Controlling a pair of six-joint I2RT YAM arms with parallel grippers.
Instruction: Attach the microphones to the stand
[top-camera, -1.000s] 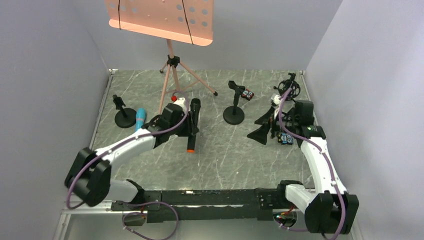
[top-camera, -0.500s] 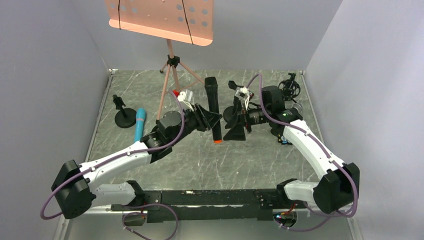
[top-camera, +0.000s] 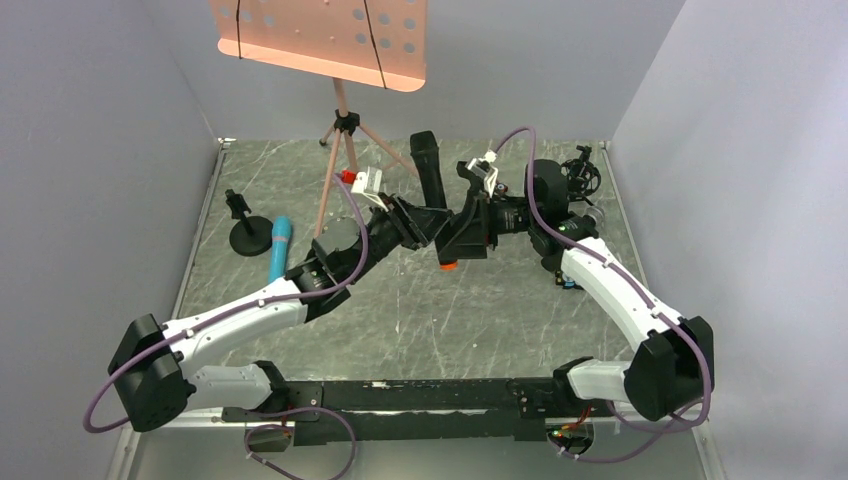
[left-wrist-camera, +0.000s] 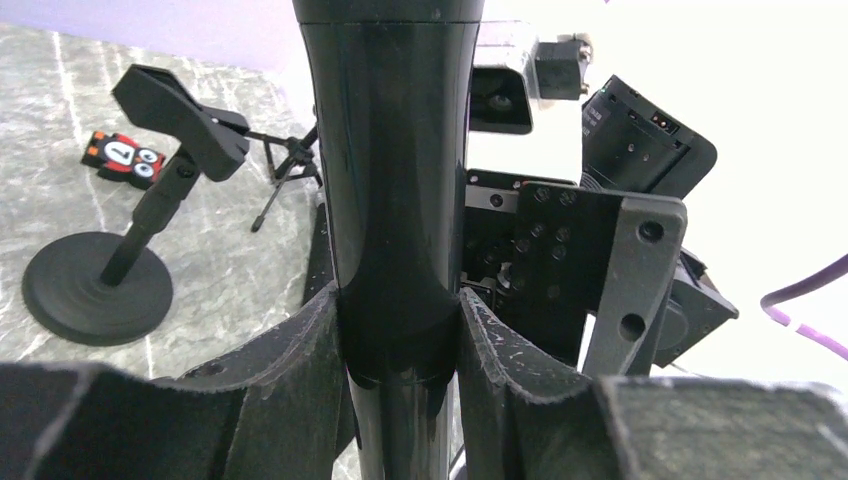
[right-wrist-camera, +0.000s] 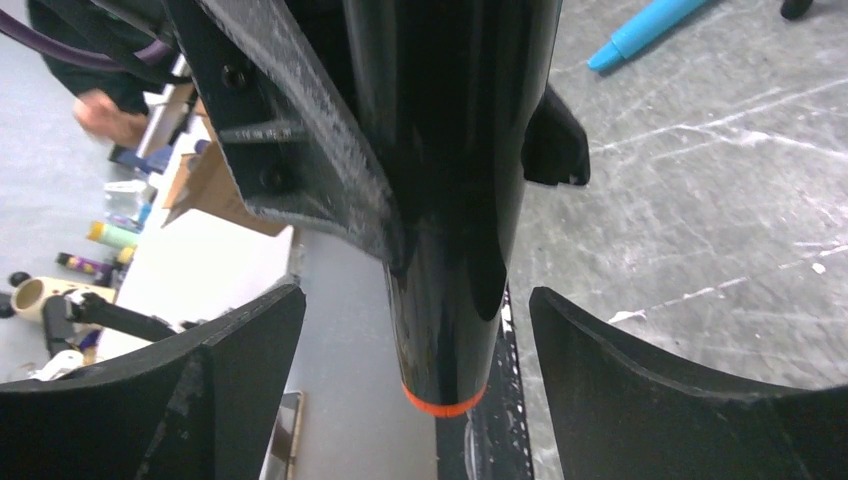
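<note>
My left gripper (top-camera: 425, 222) is shut on the black microphone with the orange end ring (top-camera: 432, 190) and holds it above mid-table, orange end (top-camera: 447, 266) down. In the left wrist view my left gripper (left-wrist-camera: 400, 300) clamps the microphone's body (left-wrist-camera: 390, 150). My right gripper (top-camera: 463, 236) is open; in its wrist view its jaws (right-wrist-camera: 415, 300) stand on either side of the orange-ringed end (right-wrist-camera: 445, 400) without touching. The cyan microphone (top-camera: 279, 248) lies at the left beside a black stand (top-camera: 250, 237). A second black stand (left-wrist-camera: 97, 290) shows in the left wrist view. I cannot make out the silver-headed microphone.
An orange music stand (top-camera: 330, 40) on a tripod (top-camera: 345, 125) rises at the back centre. A black shock mount (top-camera: 580, 175) sits at the back right. A small red toy block (left-wrist-camera: 125, 158) lies behind the second stand. Grey walls close in both sides.
My left arm lifted the orange-ringed microphone higher and carried it right and back. My right arm swung left from the right side and brought its open jaws around the microphone's lower end.
</note>
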